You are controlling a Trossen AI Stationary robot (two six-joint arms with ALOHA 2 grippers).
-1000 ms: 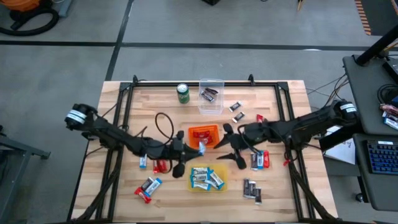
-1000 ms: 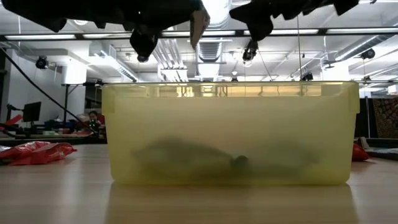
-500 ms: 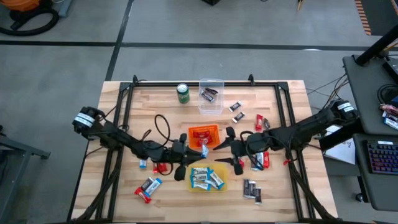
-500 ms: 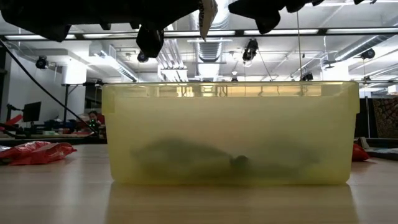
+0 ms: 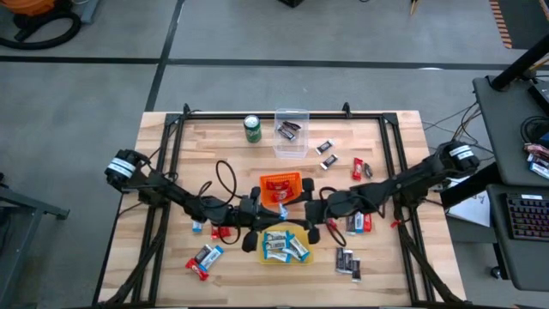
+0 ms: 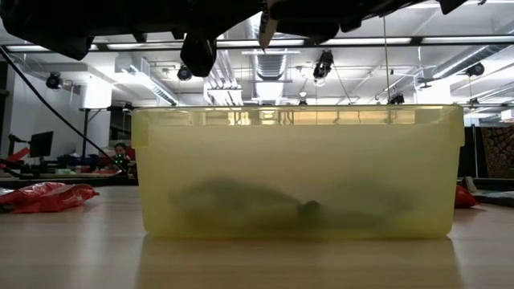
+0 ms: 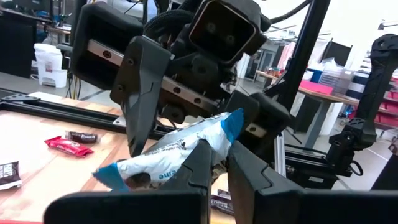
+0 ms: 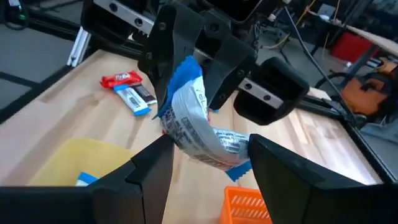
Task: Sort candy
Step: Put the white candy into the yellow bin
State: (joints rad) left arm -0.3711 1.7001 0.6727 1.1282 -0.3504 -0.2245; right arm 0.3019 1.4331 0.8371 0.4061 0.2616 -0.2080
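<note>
My left gripper (image 5: 271, 209) is shut on a blue-and-white wrapped candy (image 7: 177, 155), held in the air between the orange bin (image 5: 280, 183) and the yellow bin (image 5: 287, 245). My right gripper (image 5: 309, 209) is open and faces it from the table's right. In the right wrist view its two fingers stand on either side of the candy (image 8: 196, 124); I cannot tell whether they touch it. The candy's tip (image 6: 264, 28) shows above the yellow bin (image 6: 297, 168) in the low view. Other candies lie loose on the table. My left gripper pinches the blue-and-white candy between its two fingers, on the wrapper's part (image 7: 208, 140) nearer one blue end. The fingers come about level from the table's left and lie across the candy. The candy is lifted clear, its longer part sticking out toward my right gripper.
The yellow bin holds blue-and-white candies and the clear bin (image 5: 291, 133) dark ones. A green can (image 5: 252, 129) stands by the far edge. Loose candies lie at the near left (image 5: 204, 257), near right (image 5: 347, 262) and right (image 5: 358, 221). A black cable loops at the left (image 5: 225, 176).
My right gripper has moved toward the table's left until its open fingers stand around the candy held by my left gripper. My left gripper has shifted slightly toward the table's right, still shut on the candy.
</note>
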